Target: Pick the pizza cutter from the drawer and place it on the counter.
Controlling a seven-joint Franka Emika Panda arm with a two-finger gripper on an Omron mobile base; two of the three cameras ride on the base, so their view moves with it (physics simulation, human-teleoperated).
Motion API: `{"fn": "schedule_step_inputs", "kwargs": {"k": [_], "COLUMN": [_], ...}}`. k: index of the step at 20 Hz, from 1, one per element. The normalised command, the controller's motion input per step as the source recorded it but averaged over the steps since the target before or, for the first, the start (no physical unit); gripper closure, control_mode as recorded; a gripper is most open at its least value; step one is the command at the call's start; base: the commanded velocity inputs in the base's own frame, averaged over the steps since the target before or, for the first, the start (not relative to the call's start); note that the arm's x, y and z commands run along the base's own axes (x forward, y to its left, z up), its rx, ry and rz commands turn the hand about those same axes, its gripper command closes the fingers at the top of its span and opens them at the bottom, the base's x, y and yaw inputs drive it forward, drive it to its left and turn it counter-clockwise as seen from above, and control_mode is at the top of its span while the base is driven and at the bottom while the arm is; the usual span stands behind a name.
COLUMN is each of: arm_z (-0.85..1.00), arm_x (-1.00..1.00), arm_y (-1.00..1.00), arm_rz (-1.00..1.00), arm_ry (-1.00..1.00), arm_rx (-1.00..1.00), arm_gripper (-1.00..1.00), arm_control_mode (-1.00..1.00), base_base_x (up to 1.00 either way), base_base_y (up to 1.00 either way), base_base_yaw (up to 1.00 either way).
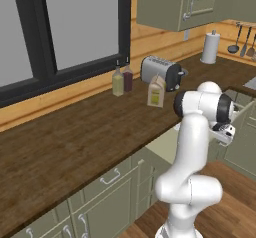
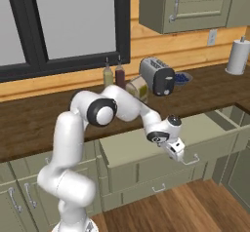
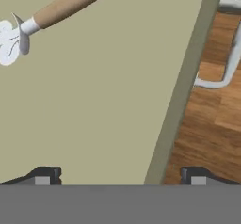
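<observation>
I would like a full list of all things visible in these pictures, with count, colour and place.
pizza cutter: one, silver-white wheel, tan handle, lying in the drawer.
drawer: one, sage-green, pulled open.
counter: one, dark brown wood.
bottles: two, by the window.
carton: one, pale, beside the toaster.
toaster: one, silver.
paper towel roll: one, white, far end.
bowl: one, blue, behind toaster.
utensils: dark, hanging on wall.
gripper: one, dark fingers apart, above the drawer's front edge.

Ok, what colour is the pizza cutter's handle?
Light tan wood; the pizza cutter lies in the drawer, clearest in the hand view.
</observation>
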Motion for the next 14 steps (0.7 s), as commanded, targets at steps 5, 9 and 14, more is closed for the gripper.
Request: {"fn": "schedule_step_inputs", "kwargs": {"k": [5,9,14], "arm_z": [-0.17,-0.02,0.0], "arm_x": [-0.38,-0.85,-1.0], "arm_y": [-0.41,-0.95,-1.0], "arm_rz": [0.0,-0.04,-0.1], "arm_ry": [0.1,0.05,0.05], "arm_rx": [-0.08,0.0,0.01], "arm_gripper": [-1.0,-1.0,-1.0], "arm_control_mode": [-1.0,-1.0,-1.0], "base_base_x": [0.0,0.0,0.0], "base_base_y": [0.0,0.0,0.0], "base_base_yaw": [0.0,0.0,0.0]}}
